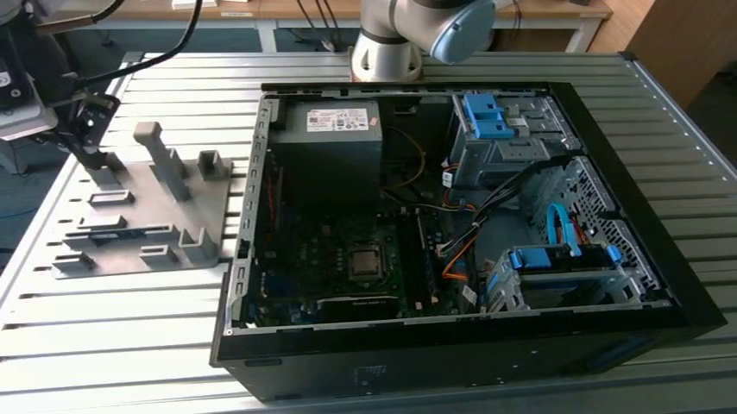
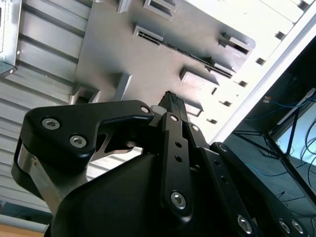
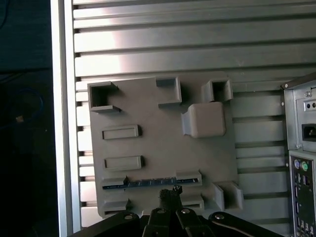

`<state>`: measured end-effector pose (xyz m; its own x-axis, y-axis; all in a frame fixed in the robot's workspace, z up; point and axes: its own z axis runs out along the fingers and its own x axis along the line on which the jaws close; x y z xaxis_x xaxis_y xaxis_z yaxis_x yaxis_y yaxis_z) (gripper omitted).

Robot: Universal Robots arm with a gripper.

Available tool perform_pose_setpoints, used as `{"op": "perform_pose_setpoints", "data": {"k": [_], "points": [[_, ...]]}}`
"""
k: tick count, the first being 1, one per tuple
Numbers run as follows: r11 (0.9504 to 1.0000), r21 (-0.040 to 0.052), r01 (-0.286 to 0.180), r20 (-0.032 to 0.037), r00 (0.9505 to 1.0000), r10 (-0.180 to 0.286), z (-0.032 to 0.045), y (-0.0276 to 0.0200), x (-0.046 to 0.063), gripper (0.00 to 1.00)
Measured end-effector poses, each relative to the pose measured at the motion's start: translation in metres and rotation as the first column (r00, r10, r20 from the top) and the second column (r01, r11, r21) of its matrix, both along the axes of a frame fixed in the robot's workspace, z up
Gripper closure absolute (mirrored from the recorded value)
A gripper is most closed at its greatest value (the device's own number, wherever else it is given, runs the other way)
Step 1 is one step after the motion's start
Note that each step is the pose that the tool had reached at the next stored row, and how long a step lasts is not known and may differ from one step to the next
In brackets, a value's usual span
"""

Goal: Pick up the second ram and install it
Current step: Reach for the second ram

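The second ram (image 3: 148, 182) is a thin blue-green strip standing on edge in a slot of the grey slotted tray (image 3: 153, 138). In the exterior view the ram (image 1: 102, 233) is a dark strip near the tray's (image 1: 138, 216) front left part. In the second wrist view the ram (image 2: 190, 54) is a dark line across the tray. My gripper (image 1: 90, 147) hangs above the tray's far left end, clear of the ram. Its fingertips (image 2: 172, 101) meet in one point with nothing between them. In the first wrist view the gripper (image 3: 170, 193) is just beside the ram's slot.
An open black computer case (image 1: 461, 336) lies at the exterior view's right of the tray, its motherboard (image 1: 345, 259) exposed, with cables and blue drive brackets (image 1: 553, 259) inside. A tall grey post rises from the tray. Everything rests on a ribbed metal table (image 1: 116, 328).
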<state>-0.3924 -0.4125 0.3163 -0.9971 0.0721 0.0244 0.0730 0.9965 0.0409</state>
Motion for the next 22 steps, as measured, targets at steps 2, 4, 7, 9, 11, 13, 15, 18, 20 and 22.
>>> {"op": "perform_pose_setpoints", "data": {"k": [2,4,7,9,11,13,15,18,20,22], "points": [[1.0,-0.0001,0.0,0.0,1.0,0.0,-0.0026,0.0,-0.001,0.9],[1.0,0.0,0.0,0.0,1.0,0.0,-0.005,0.0,-0.002,0.9],[1.0,0.0,0.0,-0.0001,1.0,0.0,-0.0086,0.0,-0.004,0.9],[1.0,0.0,0.0,-0.0002,1.0,0.0,-0.0117,0.0,-0.006,0.9],[1.0,0.0001,0.0,0.0,1.0,0.0,-0.0144,0.0,-0.007,0.9],[1.0,0.0,0.0,-0.0002,1.0,0.0,-0.017,-0.0001,-0.008,0.9],[1.0,0.0,0.0,-0.0003,1.0,0.0,-0.0196,-0.0001,-0.009,0.9],[1.0,0.0,0.0,-0.0002,1.0,0.0,-0.0235,0.0,-0.01,0.9],[1.0,0.0,0.0,-0.0002,1.0,0.0,-0.0261,0.0,-0.011,0.9],[1.0,0.0,0.0,-0.0002,1.0,0.0,-0.0287,0.0,-0.012,0.9]]}}
